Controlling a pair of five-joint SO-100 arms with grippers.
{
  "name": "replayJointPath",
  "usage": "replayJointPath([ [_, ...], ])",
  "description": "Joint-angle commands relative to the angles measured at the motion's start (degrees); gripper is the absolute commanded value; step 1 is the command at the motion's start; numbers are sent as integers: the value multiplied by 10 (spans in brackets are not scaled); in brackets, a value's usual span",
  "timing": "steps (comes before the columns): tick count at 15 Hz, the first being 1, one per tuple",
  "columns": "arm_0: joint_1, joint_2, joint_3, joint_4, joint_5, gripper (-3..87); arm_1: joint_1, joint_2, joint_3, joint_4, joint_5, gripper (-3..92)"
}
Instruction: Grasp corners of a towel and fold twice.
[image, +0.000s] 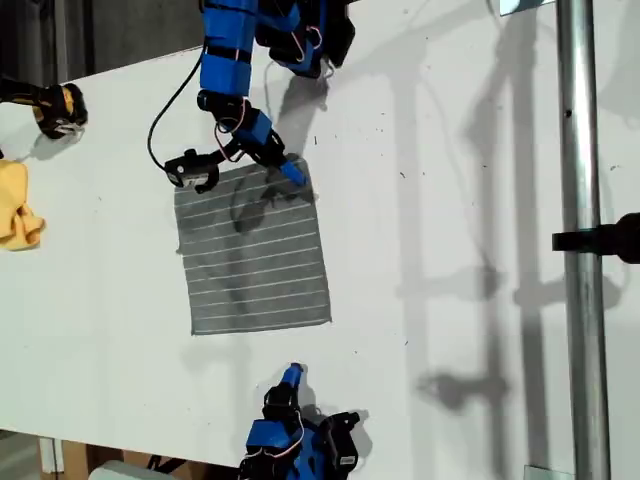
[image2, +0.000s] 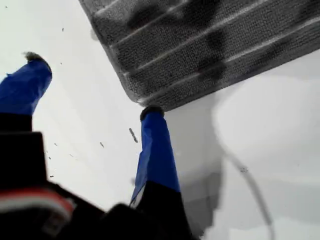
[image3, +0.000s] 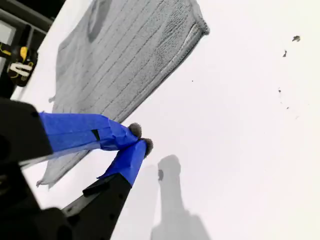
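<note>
On the white tabletop (image: 450, 200) we find the towel (image: 252, 250) lying flat, mid-surface. Our first tool (image2: 95, 87) stands wide apart at one towel corner (image2: 136, 95). Our second tool (image3: 141, 139) is pinched together, empty, just off the towel's nearer edge.

Bright, even illumination across the white table (image: 450, 300). Arm and pole (image: 580, 240) shadows fall soft-edged on it in the exterior view. Both wrist views are soft; my first gripper (image2: 92, 95) is blurred, near parts out of focus.
</note>
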Motion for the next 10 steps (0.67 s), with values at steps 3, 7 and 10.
replayJointPath([
  [3, 9, 3, -2, -11, -8, -15, 29, -76, -4, -67, -22, 375],
  [7, 8, 3, -2, -11, -9, -15, 43, -111, -5, -76, -33, 363],
  [10, 6, 3, -2, -11, -9, -15, 53, -144, -19, -66, -34, 353],
])
